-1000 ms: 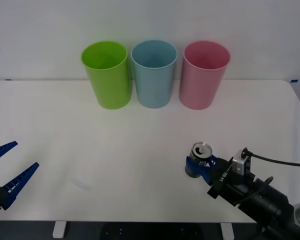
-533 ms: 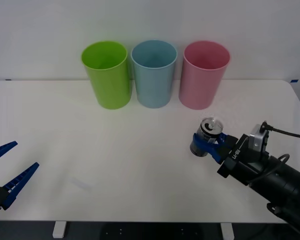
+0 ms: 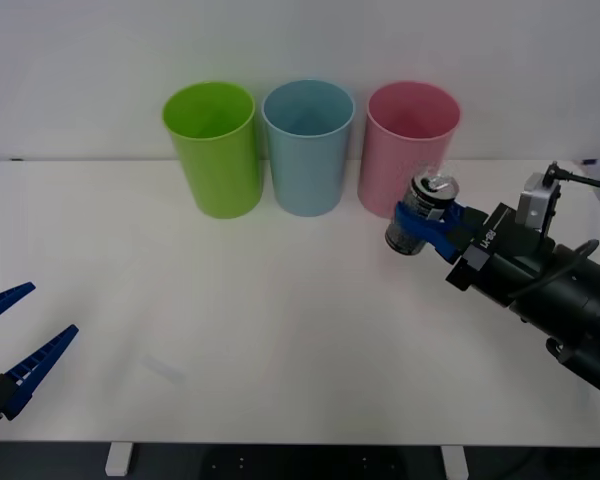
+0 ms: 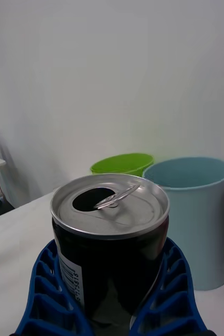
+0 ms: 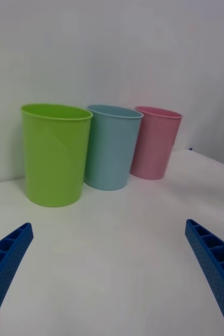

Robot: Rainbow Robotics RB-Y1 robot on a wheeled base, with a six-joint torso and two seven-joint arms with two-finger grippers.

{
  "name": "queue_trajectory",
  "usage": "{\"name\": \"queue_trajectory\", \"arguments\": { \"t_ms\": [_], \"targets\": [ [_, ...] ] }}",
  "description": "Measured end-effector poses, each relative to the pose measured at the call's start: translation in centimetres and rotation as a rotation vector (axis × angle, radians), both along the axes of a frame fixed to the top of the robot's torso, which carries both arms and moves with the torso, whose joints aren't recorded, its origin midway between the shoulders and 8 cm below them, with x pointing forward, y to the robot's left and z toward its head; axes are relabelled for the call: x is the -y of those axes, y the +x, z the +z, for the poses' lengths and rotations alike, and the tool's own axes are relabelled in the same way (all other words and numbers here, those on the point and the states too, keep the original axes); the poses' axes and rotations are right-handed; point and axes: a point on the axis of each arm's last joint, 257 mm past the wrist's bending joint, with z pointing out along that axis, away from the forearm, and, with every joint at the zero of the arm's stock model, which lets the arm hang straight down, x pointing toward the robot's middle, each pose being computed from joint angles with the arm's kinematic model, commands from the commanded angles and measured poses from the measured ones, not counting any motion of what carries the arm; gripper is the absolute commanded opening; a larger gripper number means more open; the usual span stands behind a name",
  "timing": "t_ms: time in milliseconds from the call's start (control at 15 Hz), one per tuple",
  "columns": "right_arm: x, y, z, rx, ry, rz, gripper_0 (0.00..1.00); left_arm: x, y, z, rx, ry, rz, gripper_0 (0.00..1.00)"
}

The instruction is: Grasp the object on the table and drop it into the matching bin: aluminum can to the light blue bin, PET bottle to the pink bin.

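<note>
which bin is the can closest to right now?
The pink bin, rightmost of the three. The aluminum can, held in the right tool, overlaps its front; the others stand further left.

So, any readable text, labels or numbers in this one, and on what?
Aluminum can, held in the right claw: a white strip down its dark label carries small digits, too blurred to read with confidence.
Right arm housing behind the claw: short white lettering, too small to read.
Lime-green bin, light blue bin, pink bin and the table: none.

Bright even light, soft faint shadows, glare on can top (image 4: 110, 205), sharp focus
</note>
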Motion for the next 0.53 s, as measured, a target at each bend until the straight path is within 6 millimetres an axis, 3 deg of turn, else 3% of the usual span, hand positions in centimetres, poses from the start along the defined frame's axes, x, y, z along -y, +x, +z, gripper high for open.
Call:
{"name": "queue_trajectory", "arguments": {
  "t_ms": [533],
  "targets": [
    [-1.7,4.4,5.5,0.015,-0.023,0.000,0.00,0.0,0.0,0.0,0.000,0.000,0.000,1.00]
  ]
}}
